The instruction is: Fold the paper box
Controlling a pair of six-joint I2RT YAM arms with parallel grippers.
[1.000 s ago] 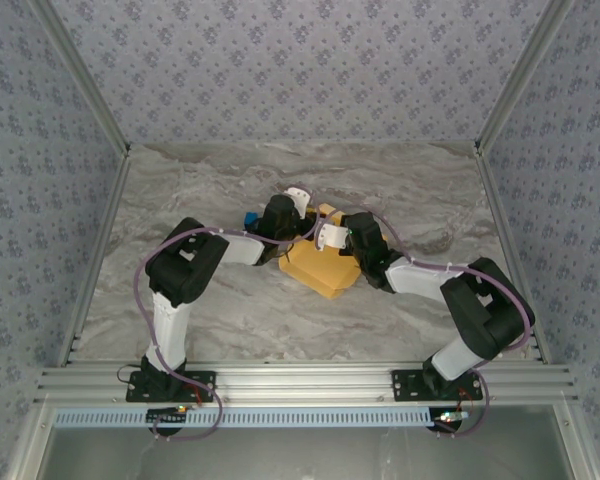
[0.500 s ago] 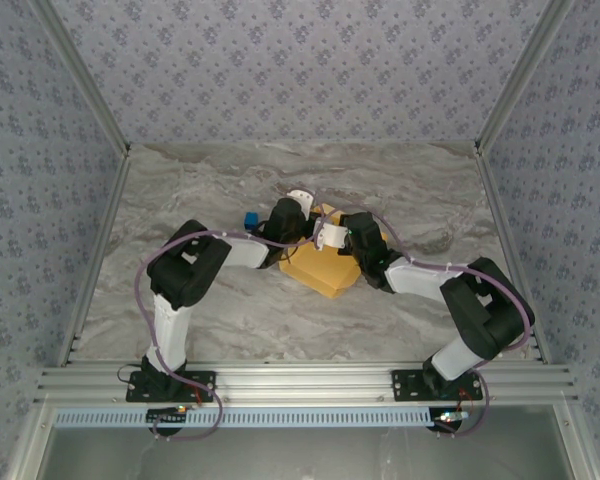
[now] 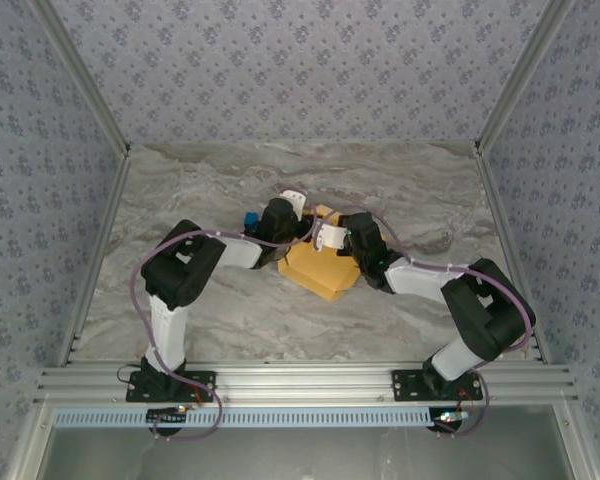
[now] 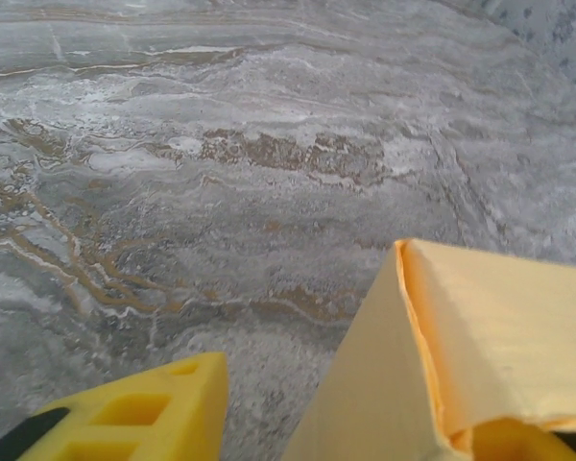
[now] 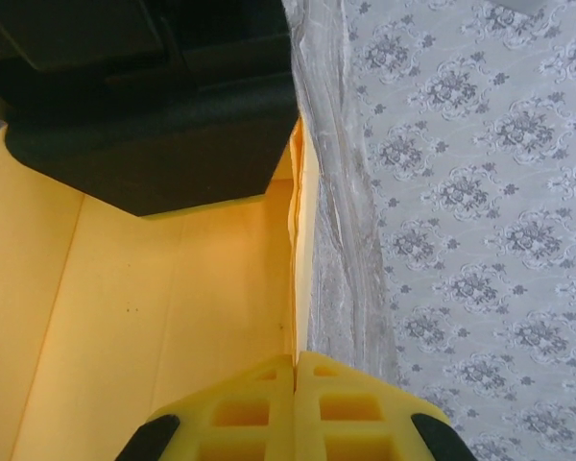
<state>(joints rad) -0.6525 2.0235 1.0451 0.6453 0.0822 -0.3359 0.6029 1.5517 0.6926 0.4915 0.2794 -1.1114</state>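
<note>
paper box (image 3: 323,272): plain yellow-orange card; the faces in the right wrist view read a deeper orange-yellow, the side in the left wrist view a paler tan-yellow.
counter (image 3: 230,310): grey-white marble pattern with brown and rust veining.
walls (image 3: 300,70): pale grey with a repeating darker blue-grey floral motif.
arms (image 3: 185,275): black housings, white link segments, lilac cables (image 3: 135,290).
left hand (image 4: 355,413): fingers (image 4: 144,413) bright yellow, black at the base.
right hand (image 5: 295,384): bright yellow, black at both outer corners.
cube (image 3: 250,219): blue.
frame rails (image 3: 300,382): silver aluminium.
</note>
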